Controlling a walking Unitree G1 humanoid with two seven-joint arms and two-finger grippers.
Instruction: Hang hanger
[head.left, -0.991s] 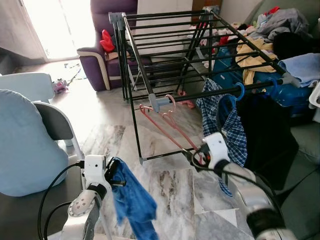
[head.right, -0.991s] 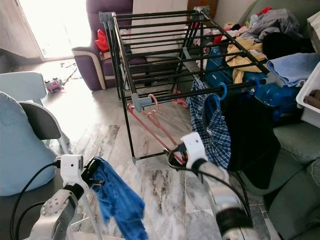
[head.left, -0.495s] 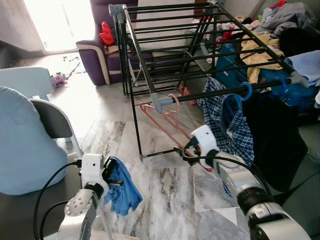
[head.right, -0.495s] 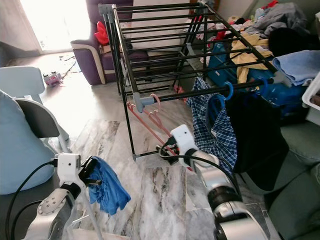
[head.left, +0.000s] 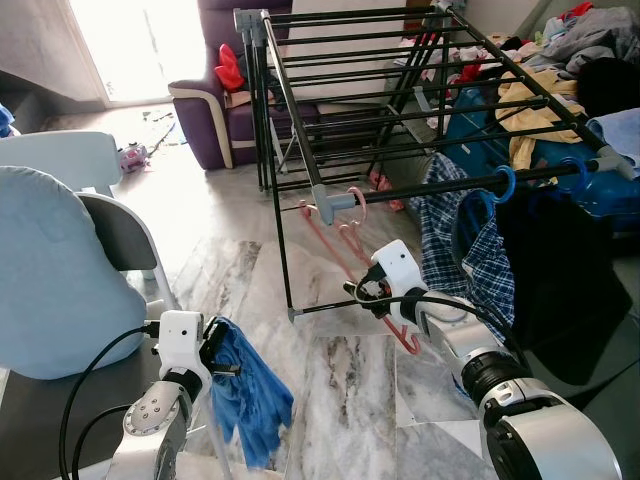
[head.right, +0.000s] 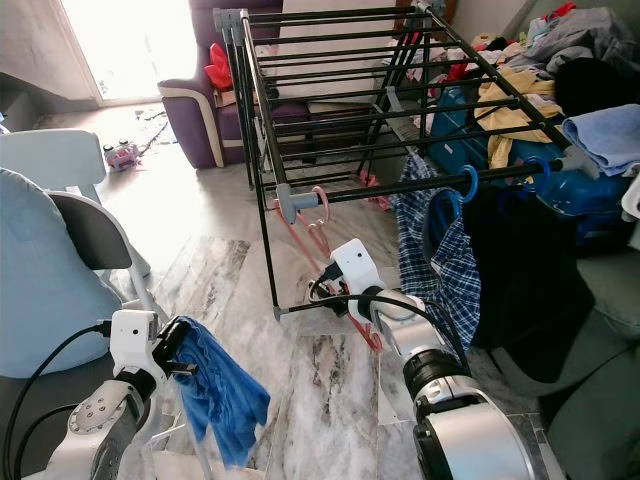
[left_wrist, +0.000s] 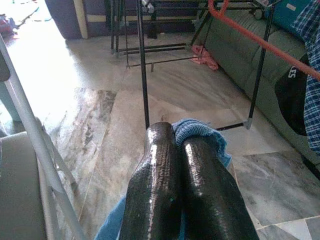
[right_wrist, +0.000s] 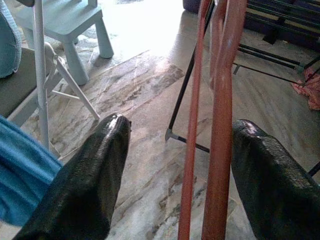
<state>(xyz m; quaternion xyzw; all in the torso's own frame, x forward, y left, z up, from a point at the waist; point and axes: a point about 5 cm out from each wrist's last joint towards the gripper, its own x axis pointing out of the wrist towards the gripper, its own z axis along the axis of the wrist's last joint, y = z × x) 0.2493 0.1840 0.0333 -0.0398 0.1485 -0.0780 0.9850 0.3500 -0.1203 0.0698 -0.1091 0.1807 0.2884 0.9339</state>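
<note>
A black drying rack (head.left: 380, 100) stands on marble floor (head.left: 340, 380). Below its front rail, the right gripper (right_wrist: 175, 165) gapes around the pink hanger (head.left: 345, 235); beside the rack the left gripper (left_wrist: 182, 150) pinches blue cloth (head.left: 250, 385).

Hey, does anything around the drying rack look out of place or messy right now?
Yes. A pink cloth lies crumpled on the floor under the drying rack, and the sofa behind is heaped with unfolded clothes.

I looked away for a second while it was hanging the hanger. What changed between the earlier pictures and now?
The right gripper has let go of the pink hanger and now stands open around its bars; the hanger hangs by its hook on the rack's front rail. The left gripper stays shut on the blue cloth. Rack and hung clothes are unchanged.
</note>
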